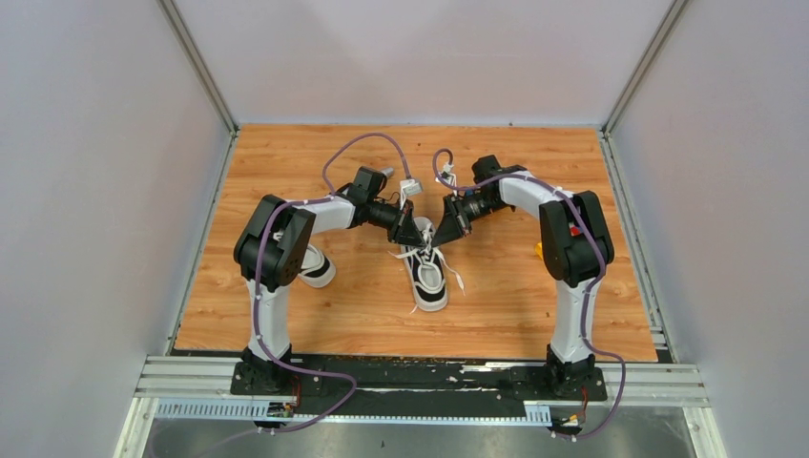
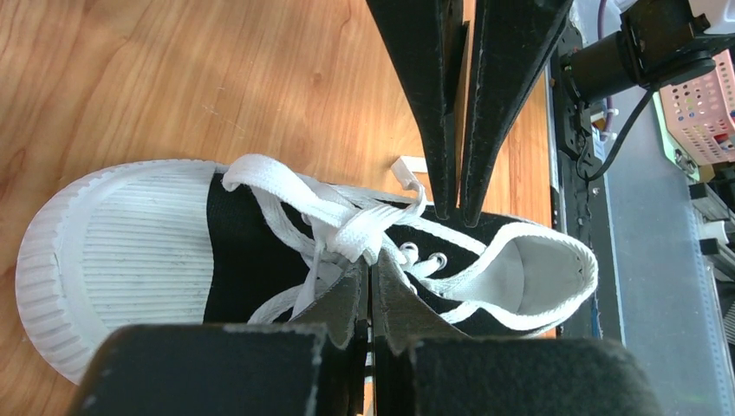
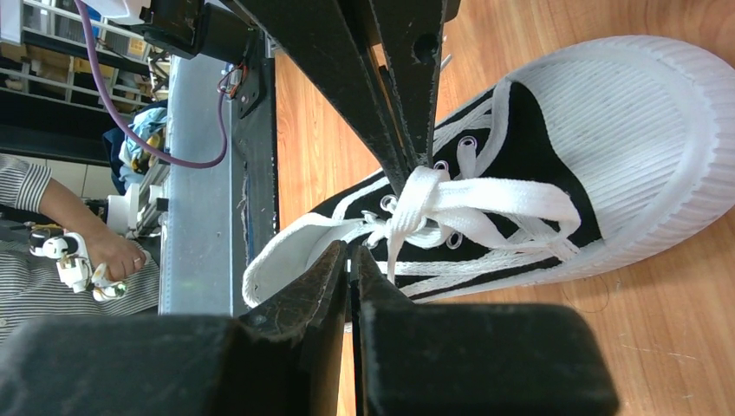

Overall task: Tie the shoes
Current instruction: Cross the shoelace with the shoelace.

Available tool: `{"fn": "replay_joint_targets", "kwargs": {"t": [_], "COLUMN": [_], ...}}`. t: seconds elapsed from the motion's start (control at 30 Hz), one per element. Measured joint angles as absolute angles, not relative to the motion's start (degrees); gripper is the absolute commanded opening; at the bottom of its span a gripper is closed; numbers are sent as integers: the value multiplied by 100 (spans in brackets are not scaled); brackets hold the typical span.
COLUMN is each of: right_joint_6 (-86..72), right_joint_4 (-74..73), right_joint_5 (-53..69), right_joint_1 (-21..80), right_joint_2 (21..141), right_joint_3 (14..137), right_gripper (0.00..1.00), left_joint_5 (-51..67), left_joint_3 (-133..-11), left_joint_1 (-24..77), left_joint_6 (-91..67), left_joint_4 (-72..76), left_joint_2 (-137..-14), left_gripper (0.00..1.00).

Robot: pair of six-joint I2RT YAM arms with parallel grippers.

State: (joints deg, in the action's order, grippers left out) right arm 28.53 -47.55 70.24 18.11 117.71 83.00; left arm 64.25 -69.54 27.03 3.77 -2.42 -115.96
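Sneaker [image 1: 429, 279] lies mid-surface [image 1: 515, 305], toe away from the arms' bases, directly beneath both hands. A second sneaker [image 1: 316, 268] sits by the left arm. Left hand [image 2: 370, 270] is clenched on the crossed laces [image 2: 347, 227]. Right hand [image 3: 351, 257] is at the laces, fingers a slit apart; I cannot tell whether it grips.

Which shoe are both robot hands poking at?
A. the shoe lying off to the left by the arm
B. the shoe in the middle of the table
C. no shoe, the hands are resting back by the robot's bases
B: the left gripper and the right gripper both reach down to the laces of the middle shoe, while the other shoe lies alone beside the left arm.
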Motion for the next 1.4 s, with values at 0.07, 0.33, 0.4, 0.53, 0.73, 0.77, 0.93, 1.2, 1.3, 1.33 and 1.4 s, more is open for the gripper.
{"fn": "replay_joint_targets", "kwargs": {"t": [0.07,0.33,0.4,0.53,0.73,0.77,0.93,1.2,1.3,1.33,1.4], "right_joint_6": [2853,2856,2882,3037,3319,3356,3518,3612,3610,3605,3575], "right_joint_4": [-4755,-4790,-4801,-4792,-4797,-4812,-4917,-4969,-4963,-4956,-4917], "right_joint_5": [7052,6952,6855,6635,6466,6471,6495,6528,6523,6521,6497], "right_joint_1": [1811,1693,1581,1435,1500,1529,1669,1846,1872,1876,1887], "right_joint_2": [11799,11815,11839,12001,12285,12304,12315,12315,12315,12315,12315], "right_joint_3": [8300,8374,8488,8792,8962,8962,8962,8962,8965,8965,8965], "right_gripper": [9,17,19,22,27,27,31,40,39,37,32], "left_joint_5": [6438,6445,6451,6536,6713,6737,6853,6976,7019,7032,7052], "left_joint_3": [-6954,-6956,-6967,-7002,-7057,-7057,-7057,-7057,-7057,-7057,-7057], "left_joint_1": [2703,2703,2703,2703,2700,2700,2700,2685,2672,2670,2663], "left_joint_6": [397,443,449,467,458,438,388,281,233,222,191], "left_joint_4": [-244,-263,-281,-281,-228,-202,-134,-93,-51,-43,-32], "left_joint_2": [-11596,-11614,-11636,-11714,-11821,-11832,-11843,-11843,-11843,-11843,-11843], "left_gripper": [0,0,0,0,0,0,0,0,0,0,0]}}
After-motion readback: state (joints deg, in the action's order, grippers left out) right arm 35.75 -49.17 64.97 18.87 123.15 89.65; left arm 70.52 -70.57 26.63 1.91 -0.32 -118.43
